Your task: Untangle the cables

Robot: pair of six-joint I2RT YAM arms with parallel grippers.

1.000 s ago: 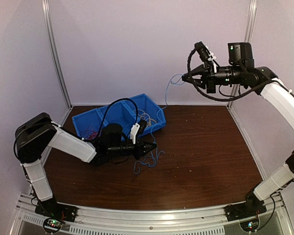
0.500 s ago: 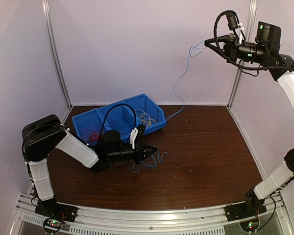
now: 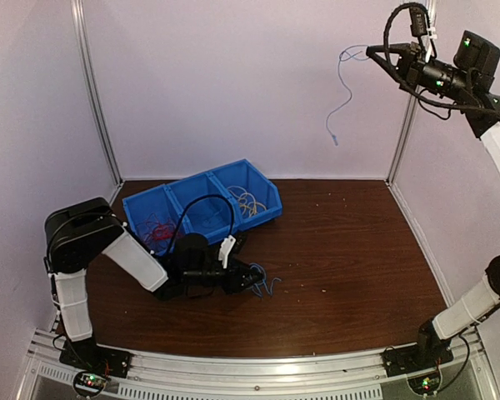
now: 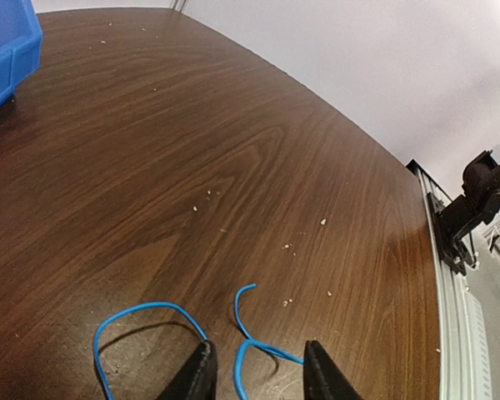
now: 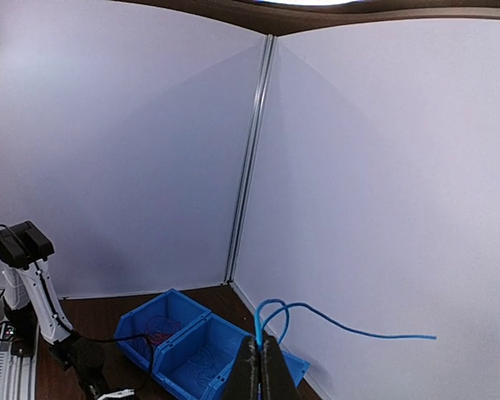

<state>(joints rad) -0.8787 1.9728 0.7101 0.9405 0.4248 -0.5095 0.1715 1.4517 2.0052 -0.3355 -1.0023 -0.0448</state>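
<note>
My right gripper [image 3: 372, 53] is raised high at the upper right, shut on a thin blue cable [image 3: 343, 92] that hangs free in the air. In the right wrist view the fingers [image 5: 261, 357] pinch a loop of that cable [image 5: 350, 328]. My left gripper [image 3: 255, 278] lies low on the table, open. In the left wrist view a blue cable [image 4: 244, 333] lies on the wood between the spread fingertips of my left gripper [image 4: 257, 372], unclamped. Another blue loop [image 4: 142, 308] curves to the left. Red cables [image 3: 154, 230] and yellow-orange cables [image 3: 250, 201] sit in the bin.
A blue three-compartment bin [image 3: 272, 207] stands at the back left of the brown table [image 3: 358, 258]. White walls and metal corner posts [image 3: 96, 92] enclose the space. The right arm's base [image 4: 475, 196] shows at the table edge.
The right arm has lifted up and to the right, pulling its blue cable clear of the table and bin. The left gripper has opened, letting go of the blue cable on the table.
</note>
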